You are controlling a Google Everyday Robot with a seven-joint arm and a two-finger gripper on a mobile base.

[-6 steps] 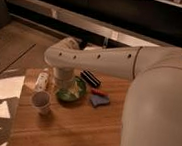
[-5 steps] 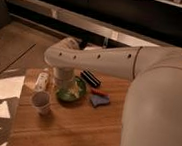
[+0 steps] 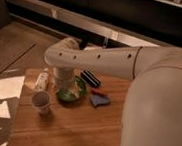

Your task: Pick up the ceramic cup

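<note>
Standing upright near the left edge of the wooden table (image 3: 77, 131), the cup (image 3: 41, 101) sits free beside the green bowl (image 3: 83, 90). Above that bowl hangs the gripper (image 3: 67, 86), spread wide and grasping nothing.

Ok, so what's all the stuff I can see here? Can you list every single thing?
table: one, brown wood, under everything
ceramic cup: one, off-white, front left of the table, standing on its own
green bowl: one, green, mid-table, right of the cup
white bottle: one, white with markings, behind the cup, left of the bowl
black object: one, black, behind the bowl
blue object: one, blue, right of the bowl
red thing: one, red, small, just behind the blue object
robot arm: one, white, reaching in from the right
tool: one, pale, at the arm's end over the green bowl, away from the cup
</note>
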